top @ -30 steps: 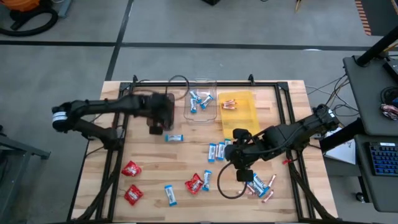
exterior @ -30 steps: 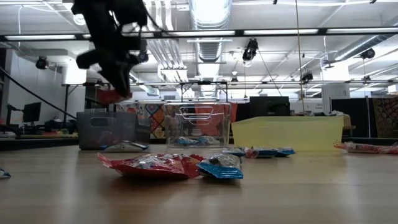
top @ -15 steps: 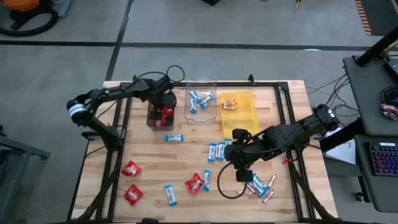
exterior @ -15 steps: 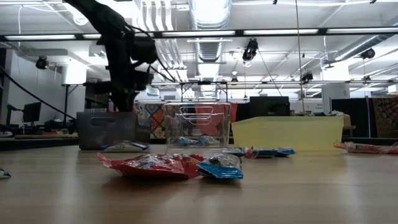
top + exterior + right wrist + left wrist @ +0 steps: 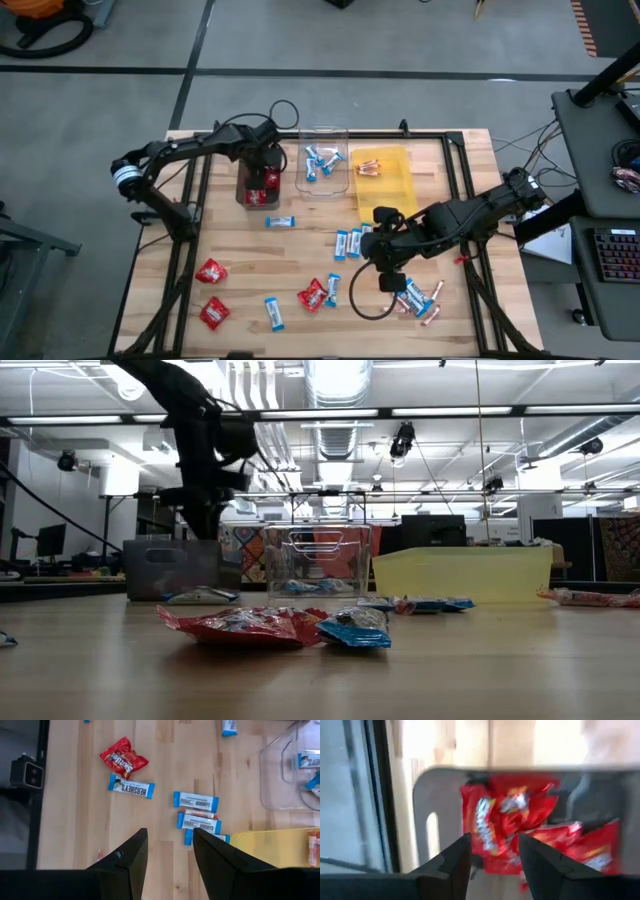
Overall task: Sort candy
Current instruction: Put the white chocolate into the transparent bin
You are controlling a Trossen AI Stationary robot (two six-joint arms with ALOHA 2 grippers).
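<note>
1. The left gripper is hovering over the dark tray in the upper left of the high view, its fingers standing apart with nothing between them.
2. In the left wrist view, red packets are lying in the tray just beyond the fingertips, apart from them.
3. The left arm is reaching from the table's left edge toward the upper middle of the high view, elbow bent, wrist pointing down into the tray; in the low view the left gripper is hanging above the dark tray at upper left.
4. The right gripper is waiting right of centre in the high view, fingers parted and holding nothing.
5. In the right wrist view, blue-and-white bars and one red packet are lying on the table beyond the fingertips, clear of them.
6. The right arm is stretching from the right edge toward the middle of the high view, high over the table.
7. Loose candy is lying across the lower half of the high view: red packets at lower left, bars near the bottom centre, copper sticks at lower right.
8. A clear tray is holding bars, and the yellow tray is holding sticks, both at upper centre.
</note>
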